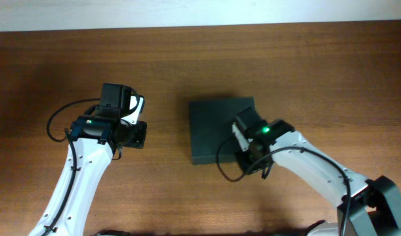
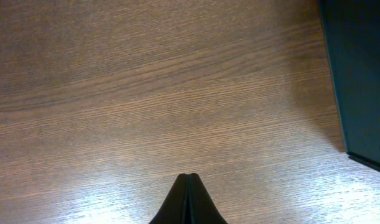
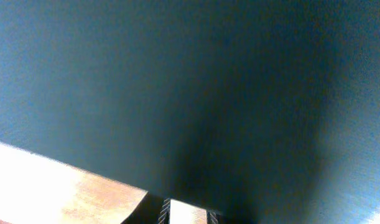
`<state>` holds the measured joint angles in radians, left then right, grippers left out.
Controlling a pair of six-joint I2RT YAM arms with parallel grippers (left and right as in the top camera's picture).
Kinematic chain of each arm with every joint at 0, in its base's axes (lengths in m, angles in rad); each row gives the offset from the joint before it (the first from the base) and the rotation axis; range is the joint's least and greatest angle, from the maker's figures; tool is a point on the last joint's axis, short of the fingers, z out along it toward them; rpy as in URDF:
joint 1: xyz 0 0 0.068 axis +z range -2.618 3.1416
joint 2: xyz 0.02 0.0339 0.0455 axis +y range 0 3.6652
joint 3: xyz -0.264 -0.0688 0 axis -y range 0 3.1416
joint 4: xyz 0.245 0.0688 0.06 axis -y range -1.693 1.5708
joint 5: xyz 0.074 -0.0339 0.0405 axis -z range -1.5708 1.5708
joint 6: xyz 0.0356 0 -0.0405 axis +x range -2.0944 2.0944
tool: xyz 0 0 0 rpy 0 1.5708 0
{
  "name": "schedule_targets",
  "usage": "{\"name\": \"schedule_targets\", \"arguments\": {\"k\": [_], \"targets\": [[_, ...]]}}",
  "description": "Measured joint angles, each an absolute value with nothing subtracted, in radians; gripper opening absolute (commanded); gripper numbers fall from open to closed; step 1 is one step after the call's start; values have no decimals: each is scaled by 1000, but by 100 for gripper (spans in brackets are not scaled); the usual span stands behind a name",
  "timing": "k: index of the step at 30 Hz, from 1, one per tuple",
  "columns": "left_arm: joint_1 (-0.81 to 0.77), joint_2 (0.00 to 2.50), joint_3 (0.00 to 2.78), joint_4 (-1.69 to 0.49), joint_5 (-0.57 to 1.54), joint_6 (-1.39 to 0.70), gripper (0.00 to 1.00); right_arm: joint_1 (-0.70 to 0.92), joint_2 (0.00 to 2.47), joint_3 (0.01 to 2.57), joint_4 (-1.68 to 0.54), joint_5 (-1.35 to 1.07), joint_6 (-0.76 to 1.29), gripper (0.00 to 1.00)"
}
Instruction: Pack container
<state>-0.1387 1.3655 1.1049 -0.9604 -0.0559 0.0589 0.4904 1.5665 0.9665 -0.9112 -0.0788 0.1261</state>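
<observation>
The container [image 1: 216, 128] is a dark green-black flat box with its lid down, lying on the wooden table in the middle of the overhead view. In the left wrist view its side [image 2: 361, 74] fills the right edge. My left gripper [image 1: 138, 134] hovers over bare wood well left of the box, its fingers pressed together [image 2: 188, 179] with nothing in them. My right gripper [image 1: 248, 157] sits at the box's front right part. Up close, the dark box surface [image 3: 208, 81] fills the right wrist view. The jaws [image 3: 186, 214] stand slightly apart at its edge, with only wood showing between them.
The brown wooden table [image 1: 305, 59] stretches all around the box. Black cables loop beside both arms. A pale wall strip runs along the far edge of the table.
</observation>
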Motion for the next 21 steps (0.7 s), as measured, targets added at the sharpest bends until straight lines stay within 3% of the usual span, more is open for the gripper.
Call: {"name": "schedule_targets", "arguments": {"k": [12, 17, 19, 20, 21], "targets": [[-139, 1365, 1105, -958, -56, 59, 3, 383, 1567, 967, -935, -78, 90, 22], [-139, 1365, 1105, -931, -56, 57, 26, 312, 1567, 1032, -1007, -71, 86, 23], [-139, 1365, 1105, -918, -56, 55, 43, 246, 1567, 1118, -1057, -61, 85, 32], [-139, 1365, 1105, -910, -56, 55, 50, 210, 1566, 1173, -1073, -52, 82, 45], [-139, 1365, 1105, -902, -55, 54, 57, 187, 1566, 1208, -1076, -49, 84, 51]]}}
